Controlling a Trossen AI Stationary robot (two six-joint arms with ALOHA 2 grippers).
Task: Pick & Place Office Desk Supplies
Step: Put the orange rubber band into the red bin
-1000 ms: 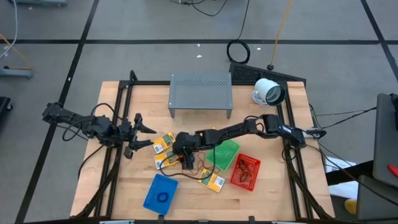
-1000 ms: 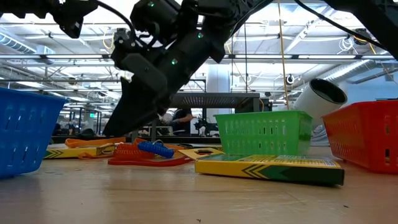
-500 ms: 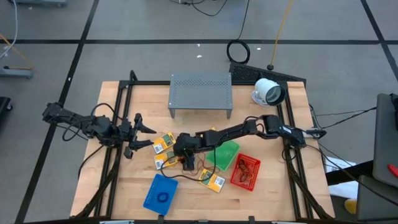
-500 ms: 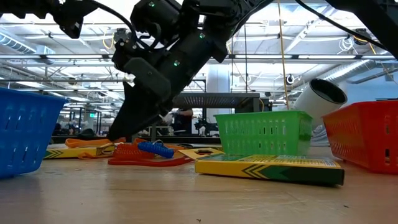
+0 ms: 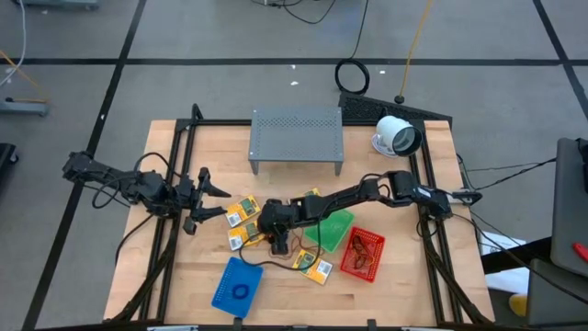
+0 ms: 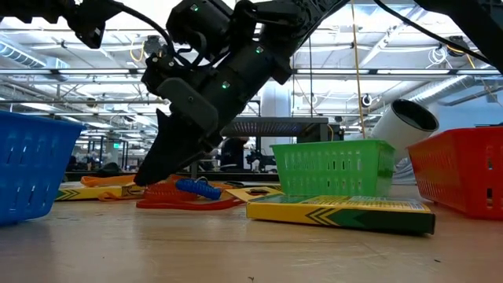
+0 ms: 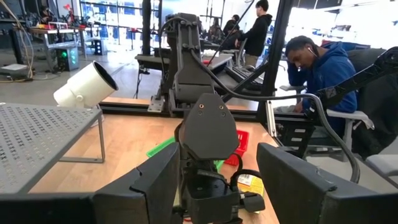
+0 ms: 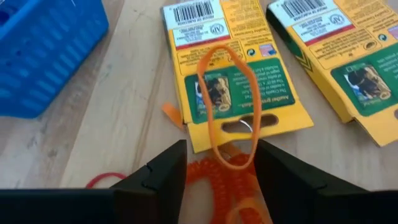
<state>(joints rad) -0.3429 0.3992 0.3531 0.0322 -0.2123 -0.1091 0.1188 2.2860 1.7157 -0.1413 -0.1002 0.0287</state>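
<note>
The left gripper [image 5: 209,196] waits released at the bench's [image 5: 386,290] left edge. At centre, the right gripper [image 8: 219,163] straddles an orange coil [image 8: 219,177] beside a yellow packet [image 8: 239,68], jaws apart, nothing grasped. Most supplies look unsorted.

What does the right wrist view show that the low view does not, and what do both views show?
Only the right wrist view shows the barcode and green label on a yellow packet, with a tan rubber band lying on it. Only the low view shows the green basket, red basket and white round device. Both show the right gripper low over an orange coil, and the blue basket.
</note>
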